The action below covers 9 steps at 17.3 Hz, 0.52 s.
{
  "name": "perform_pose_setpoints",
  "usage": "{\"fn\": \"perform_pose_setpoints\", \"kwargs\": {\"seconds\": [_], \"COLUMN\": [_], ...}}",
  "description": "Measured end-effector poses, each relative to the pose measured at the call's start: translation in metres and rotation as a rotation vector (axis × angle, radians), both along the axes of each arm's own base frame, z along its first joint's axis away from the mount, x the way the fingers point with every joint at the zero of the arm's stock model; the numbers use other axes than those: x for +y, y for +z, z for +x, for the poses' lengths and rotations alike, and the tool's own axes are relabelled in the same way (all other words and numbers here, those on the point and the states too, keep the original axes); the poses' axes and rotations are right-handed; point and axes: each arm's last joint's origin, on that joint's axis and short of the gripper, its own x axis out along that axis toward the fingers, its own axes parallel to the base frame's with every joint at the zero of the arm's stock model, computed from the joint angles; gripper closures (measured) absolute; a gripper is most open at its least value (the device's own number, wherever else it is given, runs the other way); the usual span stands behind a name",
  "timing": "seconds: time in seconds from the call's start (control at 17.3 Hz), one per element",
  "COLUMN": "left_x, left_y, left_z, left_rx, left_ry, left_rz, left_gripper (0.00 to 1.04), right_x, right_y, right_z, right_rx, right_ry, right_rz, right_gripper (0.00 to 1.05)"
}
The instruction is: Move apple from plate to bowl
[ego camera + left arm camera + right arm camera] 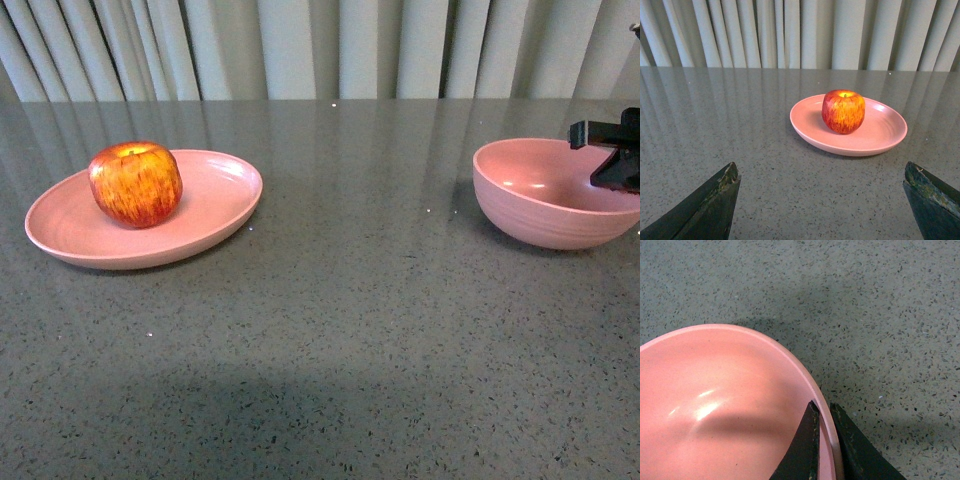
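Observation:
The red, yellow-streaked apple (135, 184) sits upright on the shallow pink plate (215, 205) at the left of the table. In the left wrist view the apple (843, 111) rests on the plate (885, 130) ahead of my left gripper (822, 177), which is open, empty and short of the plate. The deep pink bowl (535, 200) stands at the right. My right gripper (612, 150) is shut on the bowl's rim at its right side. In the right wrist view the bowl (715, 405) is empty and my right gripper (824, 407) pinches its rim, one finger inside and one outside.
The table (330, 340) is a grey speckled stone top. A pale pleated curtain (300, 45) hangs behind its far edge. A wide stretch of table lies between plate and bowl.

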Motion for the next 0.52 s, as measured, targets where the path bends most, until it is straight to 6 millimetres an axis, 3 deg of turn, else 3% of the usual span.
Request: {"fn": "perform_pose_setpoints", "kwargs": {"seconds": [0.17,0.29,0.4,0.52], "left_x": [0.0,0.0,0.0,0.0], "left_y": [0.0,0.0,0.0,0.0], "left_z": [0.0,0.0,0.0,0.0], "left_rx": [0.0,0.0,0.0,0.0], "left_ry": [0.0,0.0,0.0,0.0], "left_rz": [0.0,0.0,0.0,0.0], "left_gripper": [0.07,0.07,0.07,0.07], "right_x": [0.002,0.009,0.026,0.048], "right_y": [0.016,0.038,0.065,0.078], "right_z": [-0.005,-0.013,-0.027,-0.035], "right_rx": [-0.035,-0.087,-0.143,-0.16], "right_ry": [0.027,0.06,0.117,0.179], "right_rz": [0.05,0.068,0.096,0.105], "right_gripper": [1.0,1.01,1.01,1.01]}}
